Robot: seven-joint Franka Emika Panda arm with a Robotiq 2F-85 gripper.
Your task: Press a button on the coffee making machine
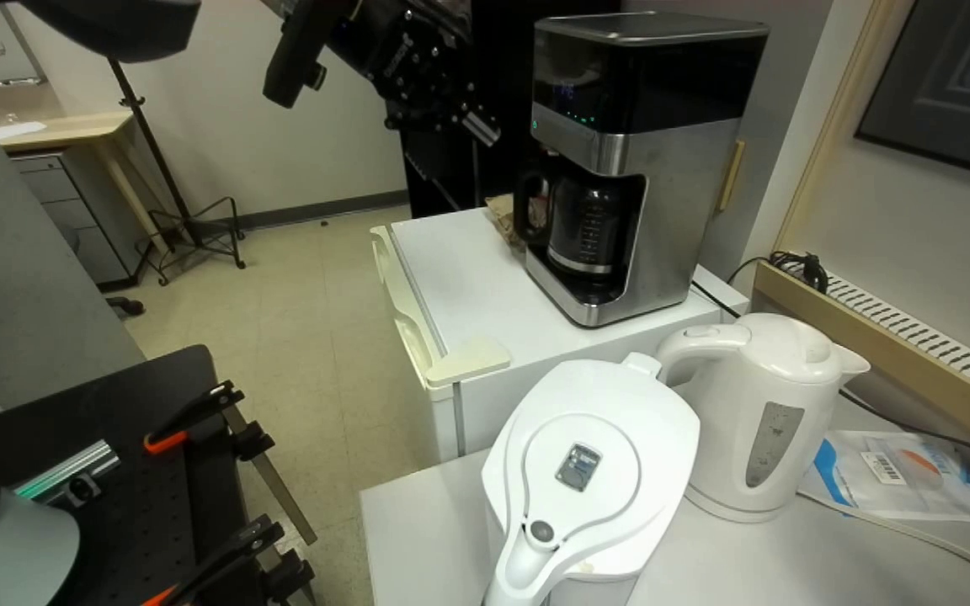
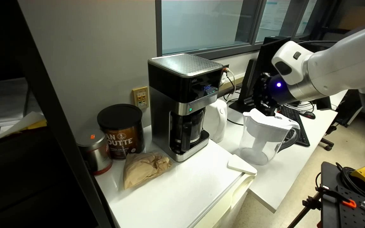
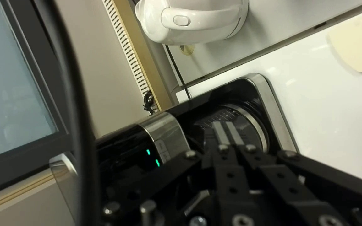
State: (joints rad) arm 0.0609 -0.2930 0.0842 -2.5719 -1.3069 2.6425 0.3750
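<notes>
The coffee making machine (image 1: 683, 194), tall with a black top and silver front trim, stands on a white surface. It also shows in an exterior view (image 2: 165, 104) with a lit blue display and a lit green button (image 2: 190, 109). In the wrist view the machine (image 3: 165, 125) lies sideways, with grey buttons (image 3: 163, 149) on its trim and green lights on its dark panel. A dark glass carafe (image 1: 590, 223) sits in its base. My gripper (image 3: 228, 124) is shut and empty, its fingertips together. The fingertips (image 1: 482, 129) are in front of the machine, apart from it.
A white electric kettle (image 1: 775, 404) and a white water-filter pitcher (image 1: 586, 480) stand beside the machine. A brown paper bag (image 2: 146, 169), a coffee can (image 2: 122, 133) and a metal tin (image 2: 93, 152) are on its other side. A monitor (image 2: 265, 63) stands behind the gripper.
</notes>
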